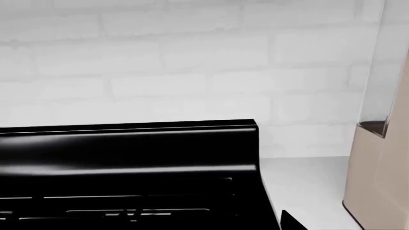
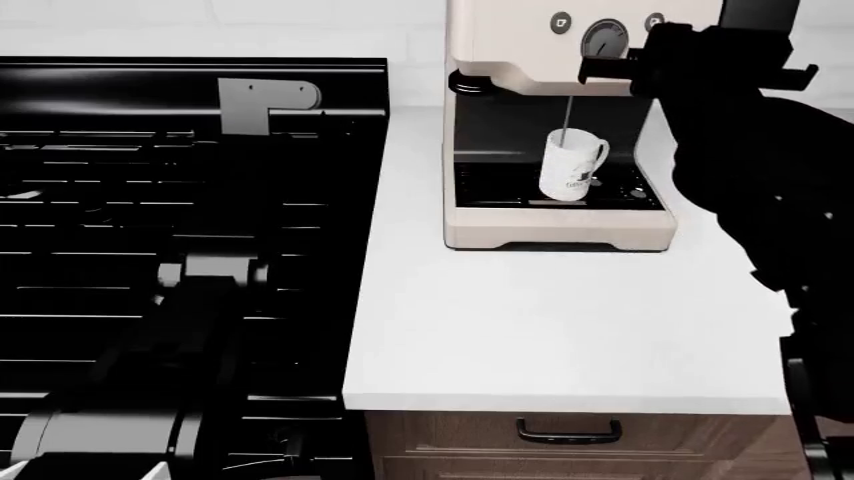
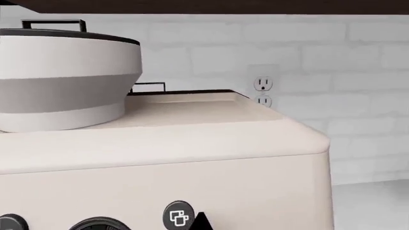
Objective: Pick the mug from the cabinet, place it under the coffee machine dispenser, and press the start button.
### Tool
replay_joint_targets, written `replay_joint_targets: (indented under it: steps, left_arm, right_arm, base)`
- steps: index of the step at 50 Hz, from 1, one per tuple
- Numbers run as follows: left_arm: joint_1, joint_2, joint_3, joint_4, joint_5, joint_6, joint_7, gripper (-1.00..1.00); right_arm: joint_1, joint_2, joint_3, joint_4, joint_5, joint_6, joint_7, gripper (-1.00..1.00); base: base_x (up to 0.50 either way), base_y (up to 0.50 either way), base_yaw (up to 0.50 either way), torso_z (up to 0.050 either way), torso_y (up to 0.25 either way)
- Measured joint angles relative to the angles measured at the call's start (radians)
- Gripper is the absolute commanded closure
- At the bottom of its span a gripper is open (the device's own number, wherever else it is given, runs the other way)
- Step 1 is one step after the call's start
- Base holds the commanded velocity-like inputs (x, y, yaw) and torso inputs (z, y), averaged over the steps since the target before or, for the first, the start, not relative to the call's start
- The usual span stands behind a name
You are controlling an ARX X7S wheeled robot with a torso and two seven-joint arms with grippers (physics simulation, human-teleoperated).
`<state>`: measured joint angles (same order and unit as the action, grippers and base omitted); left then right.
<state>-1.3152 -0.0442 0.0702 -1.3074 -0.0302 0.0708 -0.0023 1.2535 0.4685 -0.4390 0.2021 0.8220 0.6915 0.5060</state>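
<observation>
Left wrist view: one black stove (image 1: 128, 172) with glossy back rail, a strip of white desk (image 1: 307, 187), one beige machine side (image 1: 383, 182), white brick wall behind; only one dark fingertip visible, so opening cannot be told from here. Head view: one mug (image 2: 571, 166) standing upright on the black drip grille (image 2: 561, 190) of the one coffee machine (image 2: 561, 235), free of any grasp, handle toward the right, a thin black stream running down into its mouth. Probably light, rigid, glazed and slippery, fragile if knocked; best taken across the body or by the loop handle, though placement looks done already. One round gauge (image 2: 603, 38), two small buttons flanking it (image 2: 562, 21). Right gripper (image 2: 627, 68) raised at the front panel near the right button, fingers too dark to judge wide or narrow. Left arm low over the stove, fingers likewise unclear. One drawer handle (image 2: 569, 433) below. Right wrist view: one cup-icon button (image 3: 178, 215) close ahead, one grey-white lidded bowl (image 3: 64, 76) atop the machine, two wall outlets (image 3: 263, 84).
</observation>
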Motion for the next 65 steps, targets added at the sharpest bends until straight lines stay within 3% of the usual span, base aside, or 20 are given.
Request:
replay_joint_targets:
  steps: [22, 35, 43, 44, 56, 65]
  left_arm:
    - [0.000, 0.000, 0.000, 0.000, -0.001, -0.002, 0.000, -1.00]
    - [0.002, 0.000, -0.010, 0.008, -0.011, 0.011, -0.003, -1.00]
    - [0.123, -0.008, -0.029, 0.404, -0.056, -0.195, -0.019, -1.00]
    - [0.143, -0.010, -0.029, 0.468, -0.060, -0.228, -0.024, -1.00]
    - [0.378, -0.054, -0.034, 1.201, -0.104, -0.574, -0.078, -1.00]
    - [0.530, -0.090, -0.059, 1.618, -0.137, -0.714, -0.105, -1.00]
  right_arm:
    - [-0.003, -0.008, 0.004, 0.014, -0.013, -0.019, -0.006, 1.00]
    - [-0.131, 0.072, 0.072, -0.219, 0.124, 0.011, 0.063, 1.00]
    - [-0.212, 0.139, 0.140, -0.398, 0.226, 0.033, 0.129, 1.00]
    - [-0.221, 0.148, 0.150, -0.418, 0.239, 0.035, 0.138, -1.00]
    - [-0.323, 0.229, 0.264, -0.661, 0.389, 0.034, 0.242, -1.00]
    - [-0.428, 0.265, 0.347, -0.832, 0.447, -0.002, 0.304, -1.00]
  base:
    - [0.00, 0.00, 0.00, 0.000, 0.000]
    - [0.00, 0.00, 0.00, 0.000, 0.000]
    - [0.00, 0.00, 0.00, 0.000, 0.000]
    - [0.00, 0.00, 0.00, 0.000, 0.000]
    - [0.00, 0.00, 0.00, 0.000, 0.000]
    - [0.00, 0.00, 0.00, 0.000, 0.000]
